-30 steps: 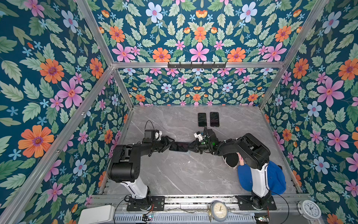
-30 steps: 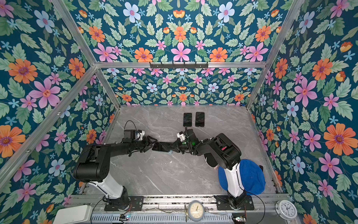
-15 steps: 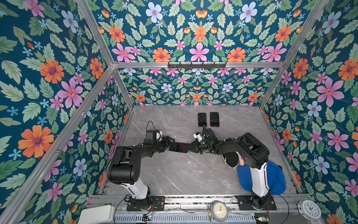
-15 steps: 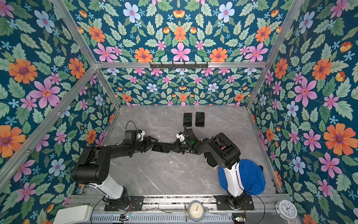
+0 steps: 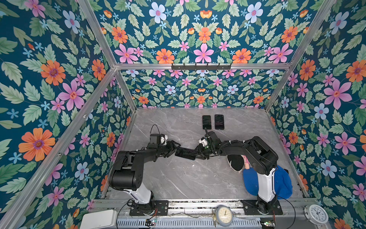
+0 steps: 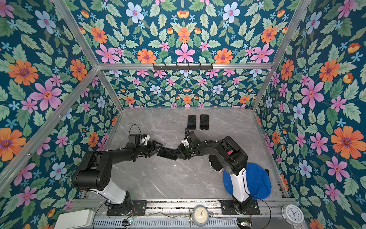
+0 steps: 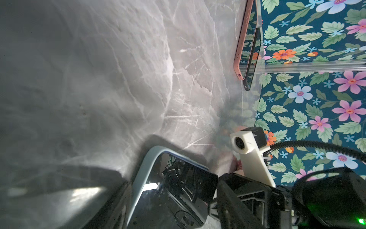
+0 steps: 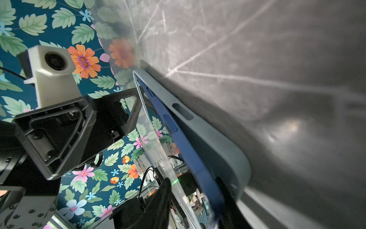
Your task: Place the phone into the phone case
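**Watching a phone that is not yet seated**

We find the dark-screened, blue-framed phone (image 5: pixel 185 153) near the middle of the grey marbled bench (image 5: pixel 188 184). It lies within the pale blue-grey phone case (image 8: pixel 217 142) but is not down in it: in the right wrist view its blue edge rides above the case wall.

The left pincer (image 5: pixel 175 150) stands at the nine o'clock end with its jaws wide about the case. We cannot tell whether they press on it. The right pincer (image 5: pixel 198 154) straddles the three o'clock end, jaws partly apart and wider than the phone's edge, gripping nothing we can make out.

We judge spring-back the chief risk: with that end loose, a springy wall could push the raised side out. An off-centre press could tip the phone on the rim. If the left side is not truly held, phone and case could skate together over the smooth bench. A slide toward twelve o'clock would meet the two other dark phones (image 5: pixel 206 122).
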`<state>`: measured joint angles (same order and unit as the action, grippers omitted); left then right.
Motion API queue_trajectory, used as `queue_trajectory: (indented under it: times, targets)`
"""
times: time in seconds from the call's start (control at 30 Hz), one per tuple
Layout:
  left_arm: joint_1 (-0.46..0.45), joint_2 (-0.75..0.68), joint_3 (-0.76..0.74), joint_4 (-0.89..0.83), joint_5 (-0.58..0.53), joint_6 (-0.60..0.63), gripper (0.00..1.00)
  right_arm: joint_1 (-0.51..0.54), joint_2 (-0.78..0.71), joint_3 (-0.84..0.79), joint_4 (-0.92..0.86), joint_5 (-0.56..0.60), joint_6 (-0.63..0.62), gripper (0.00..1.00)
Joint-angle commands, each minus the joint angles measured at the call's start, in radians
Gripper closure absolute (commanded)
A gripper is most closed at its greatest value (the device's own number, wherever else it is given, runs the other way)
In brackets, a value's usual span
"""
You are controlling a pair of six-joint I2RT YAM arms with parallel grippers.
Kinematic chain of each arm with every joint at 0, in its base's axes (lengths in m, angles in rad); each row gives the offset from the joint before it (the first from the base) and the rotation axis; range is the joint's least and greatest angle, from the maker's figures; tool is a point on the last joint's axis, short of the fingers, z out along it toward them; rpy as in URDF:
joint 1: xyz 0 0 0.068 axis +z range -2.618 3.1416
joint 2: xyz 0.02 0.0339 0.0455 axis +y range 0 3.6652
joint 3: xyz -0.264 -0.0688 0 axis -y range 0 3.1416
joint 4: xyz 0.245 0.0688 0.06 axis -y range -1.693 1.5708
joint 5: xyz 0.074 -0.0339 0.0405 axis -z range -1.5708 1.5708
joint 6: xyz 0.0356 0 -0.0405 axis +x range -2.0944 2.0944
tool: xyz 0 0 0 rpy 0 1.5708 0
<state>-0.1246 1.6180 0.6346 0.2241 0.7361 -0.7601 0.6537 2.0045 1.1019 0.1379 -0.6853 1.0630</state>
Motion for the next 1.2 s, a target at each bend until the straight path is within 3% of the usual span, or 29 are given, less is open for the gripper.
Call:
queue_trajectory:
  times: [0.0, 0.13, 0.3, 0.4, 0.67, 1.17]
  targets:
    - [0.002, -0.012, 0.002, -0.024, 0.014, 0.015, 0.31, 0.002, -0.034, 0.030, -0.155, 0.045, -0.056, 0.55]
    - [0.002, -0.039, 0.006, -0.095, -0.020, 0.060, 0.30, 0.007, -0.074, 0.066, -0.303, 0.105, -0.129, 0.48]
    - [0.001, -0.056, 0.004, -0.155, -0.042, 0.100, 0.31, 0.020, -0.084, 0.108, -0.448, 0.181, -0.207, 0.47]
    - [-0.002, -0.056, -0.004, -0.162, -0.034, 0.111, 0.32, 0.049, -0.099, 0.127, -0.528, 0.253, -0.246, 0.51]
    - [-0.015, -0.025, 0.015, -0.174, -0.020, 0.137, 0.36, 0.076, -0.089, 0.146, -0.545, 0.274, -0.256, 0.72]
    - [-0.028, -0.001, 0.028, -0.177, -0.012, 0.147, 0.51, 0.088, -0.041, 0.186, -0.536, 0.250, -0.249, 0.87]
